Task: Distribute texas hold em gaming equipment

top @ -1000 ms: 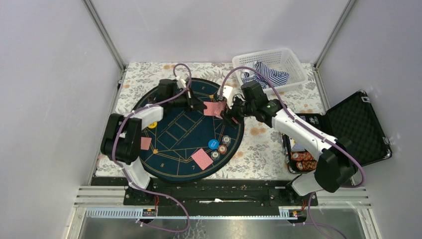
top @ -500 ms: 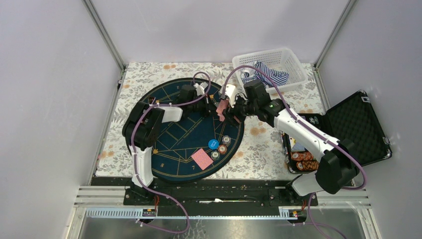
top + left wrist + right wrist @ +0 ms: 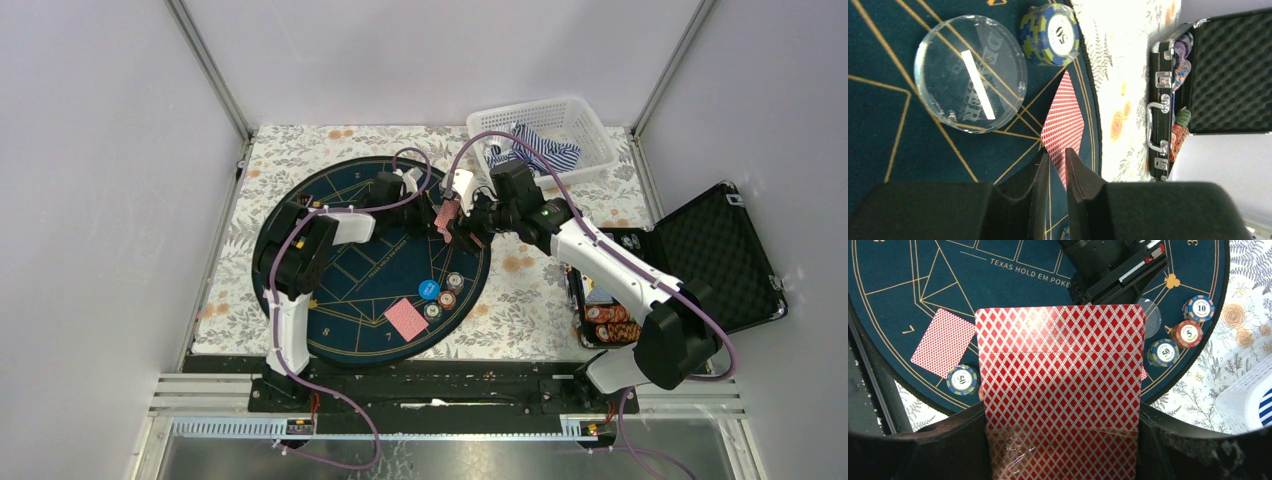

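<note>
From above, my right gripper (image 3: 460, 226) is clamped on the red diamond-backed stack of playing cards (image 3: 446, 214) over the far right rim of the round navy gold-lined mat (image 3: 340, 290). The left gripper (image 3: 418, 206) is just beside it. One red-backed card (image 3: 406, 318) and small round poker chips (image 3: 446, 298) lie at the near rim, so that seat looks served. Left wrist: the jaws are nearly together, and I cannot tell if they nip the second card (image 3: 1064, 122) lying near a clear round dealer button (image 3: 970, 75). Right wrist: three more chip stacks (image 3: 1188, 333) sit there. I judge dealing partly done, with most cards still held. The mat centre is open, but the white plastic basket (image 3: 545, 128) crowds my right wrist
</note>
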`<act>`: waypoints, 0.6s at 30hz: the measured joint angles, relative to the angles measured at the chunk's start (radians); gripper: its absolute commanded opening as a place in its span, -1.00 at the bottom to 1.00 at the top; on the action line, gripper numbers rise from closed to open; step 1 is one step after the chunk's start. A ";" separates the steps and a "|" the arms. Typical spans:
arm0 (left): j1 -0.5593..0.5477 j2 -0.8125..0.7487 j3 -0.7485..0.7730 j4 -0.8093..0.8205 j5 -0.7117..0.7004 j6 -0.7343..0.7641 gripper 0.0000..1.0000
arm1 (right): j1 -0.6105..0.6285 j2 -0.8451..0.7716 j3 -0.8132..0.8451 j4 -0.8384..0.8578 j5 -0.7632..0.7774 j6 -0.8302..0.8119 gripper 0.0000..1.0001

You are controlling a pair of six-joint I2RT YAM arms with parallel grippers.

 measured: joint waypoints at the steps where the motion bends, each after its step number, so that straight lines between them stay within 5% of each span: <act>1: -0.002 0.000 0.003 -0.014 -0.011 0.009 -0.44 | 0.000 0.000 0.000 0.000 0.000 0.000 -1.00; 4: -0.003 0.000 0.014 -0.052 -0.040 0.033 -0.22 | 0.000 0.000 0.000 0.000 0.000 0.000 -1.00; 12: -0.005 -0.016 0.029 -0.153 -0.083 0.096 -0.05 | 0.000 0.000 0.000 0.000 0.000 0.000 -1.00; 18: 0.031 -0.202 -0.023 -0.256 -0.084 0.150 0.07 | 0.000 0.000 0.000 -0.002 0.000 -0.004 -1.00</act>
